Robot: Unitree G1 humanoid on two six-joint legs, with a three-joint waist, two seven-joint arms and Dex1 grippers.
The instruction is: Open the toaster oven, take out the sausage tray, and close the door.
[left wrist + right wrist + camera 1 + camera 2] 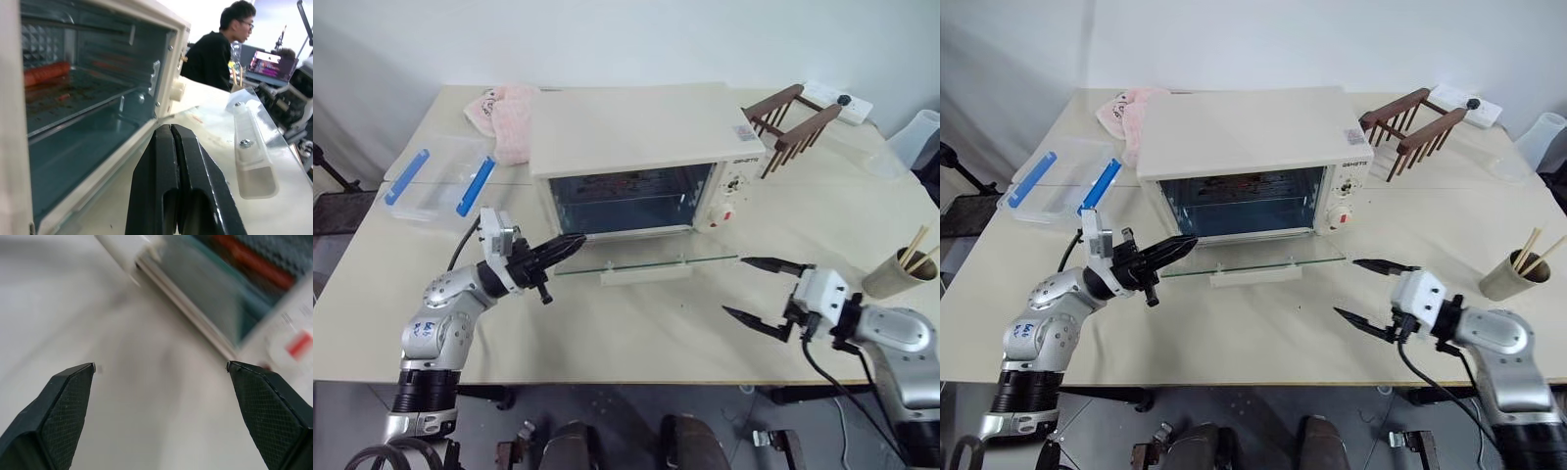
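The cream-white toaster oven (636,127) stands at the middle back of the table. Its glass door (651,260) hangs open and slants up toward its front edge, with the cream bar handle (646,275) at the front. Inside, the sausage tray (73,95) sits on its shelf with a red sausage (46,72) at the back. My left gripper (576,241) is shut and empty, its tips at the left corner of the open door. My right gripper (734,286) stands open and empty above the table, just off the door's right end.
A clear plastic box with blue clips (440,181) and a pink cloth (504,117) lie at the back left. A brown wooden rack (793,122) and a power strip (837,98) are at the back right. A cup with chopsticks (901,274) stands at the right. A person (215,49) sits beyond the table.
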